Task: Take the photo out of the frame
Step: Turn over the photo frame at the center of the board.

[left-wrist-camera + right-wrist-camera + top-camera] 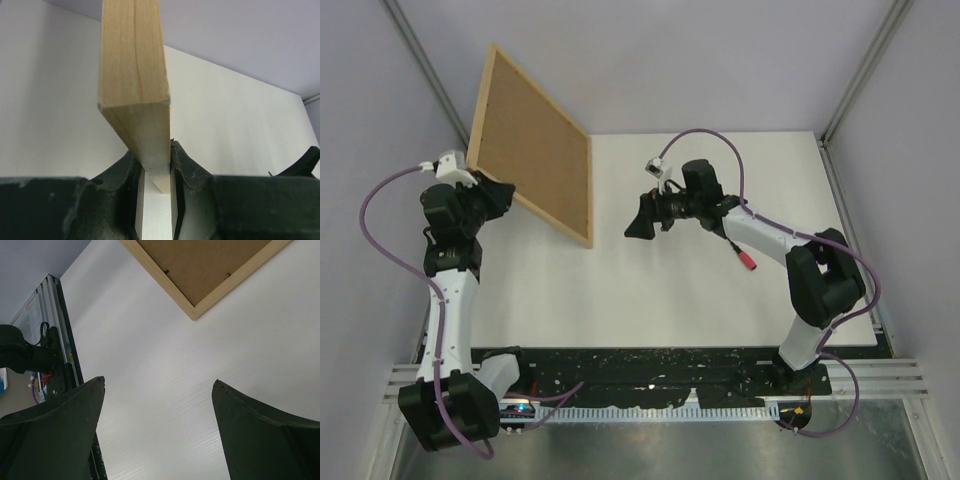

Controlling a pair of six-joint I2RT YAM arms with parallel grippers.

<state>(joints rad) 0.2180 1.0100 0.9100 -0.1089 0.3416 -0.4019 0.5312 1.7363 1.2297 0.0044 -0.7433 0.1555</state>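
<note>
A black mounting strip (650, 365) runs along the near edge of a plain white table (700, 290), with both arm bases bolted to it. Pale grey-lilac walls (660, 60) close in the far side and both flanks.

Nearer than the frame (532, 143) and to its left, the left gripper (500, 192) is clamped narrowly on the frame's light-wood edge; the left wrist view shows that rail (134, 75) pinched between the two dark fingers (120, 190).

To the right of the frame, apart from it, the right gripper (642, 222) hangs above the table with its jaws spread wide and nothing between them.

The frame is held tilted up at the far left, its brown fibreboard back facing the overhead camera. Its near corner is lifted clear of the table. Its front is turned away in every view, so the photo cannot be seen.

A purple cable (380, 215) loops out left of the frame.
</note>
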